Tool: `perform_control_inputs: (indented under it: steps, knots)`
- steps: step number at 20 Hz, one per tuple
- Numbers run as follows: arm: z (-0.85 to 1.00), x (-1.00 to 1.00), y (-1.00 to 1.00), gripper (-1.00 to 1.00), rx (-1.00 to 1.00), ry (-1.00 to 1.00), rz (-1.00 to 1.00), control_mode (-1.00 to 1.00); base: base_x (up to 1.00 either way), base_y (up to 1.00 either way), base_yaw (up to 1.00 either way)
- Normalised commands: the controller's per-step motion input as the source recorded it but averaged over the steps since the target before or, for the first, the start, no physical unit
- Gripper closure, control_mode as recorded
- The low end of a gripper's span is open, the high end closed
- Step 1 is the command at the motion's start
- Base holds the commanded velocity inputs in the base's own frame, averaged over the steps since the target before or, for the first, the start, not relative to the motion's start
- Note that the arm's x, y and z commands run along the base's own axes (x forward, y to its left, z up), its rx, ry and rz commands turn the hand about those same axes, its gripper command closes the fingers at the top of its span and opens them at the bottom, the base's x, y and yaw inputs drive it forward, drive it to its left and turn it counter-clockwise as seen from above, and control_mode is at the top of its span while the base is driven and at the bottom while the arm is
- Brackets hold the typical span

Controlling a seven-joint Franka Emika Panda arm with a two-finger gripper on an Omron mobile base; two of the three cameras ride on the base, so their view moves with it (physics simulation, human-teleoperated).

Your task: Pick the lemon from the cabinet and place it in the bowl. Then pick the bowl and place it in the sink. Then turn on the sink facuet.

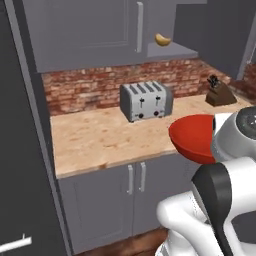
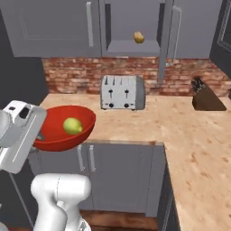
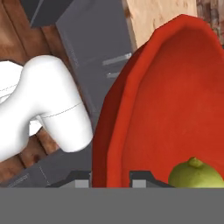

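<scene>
**Bowl held off the counter, lemon inside**

Left base view: the red bowl [image 1: 192, 137] hangs beyond the counter [image 1: 100, 140] edge.

Right base view: the lemon [image 2: 72, 126] lies inside it.

Hand view: the gripper [image 3: 110, 177] apparently pinches the bowl's rim between nearly closed fingertips [image 3: 142, 176].

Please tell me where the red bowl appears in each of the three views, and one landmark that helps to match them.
Left base view: bowl at right middle, partly behind the arm.
Right base view: bowl at left middle, lemon inside.
Hand view: bowl across the right half.
Shared landmark: toaster in both base views.
</scene>
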Motion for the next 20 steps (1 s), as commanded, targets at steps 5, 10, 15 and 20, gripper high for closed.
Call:
perform_control_inputs:
  steps: [5, 10, 15, 20]
  knots:
    - [0.00, 0.00, 0.00, 1.00, 0.00, 0.00, 0.00, 1.00, -0.50, 0.43, -0.63]
    - [0.00, 0.00, 0.00, 1.00, 0.00, 0.00, 0.00, 1.00, -0.52, 0.00, -0.67]
    - [0.00, 0.00, 0.00, 1.00, 0.00, 0.00, 0.00, 1.00, -0.47, 0.00, -0.65]
    - [0.00, 0.00, 0.00, 1.00, 0.00, 0.00, 0.00, 1.00, -0.44, -0.03, -0.60]
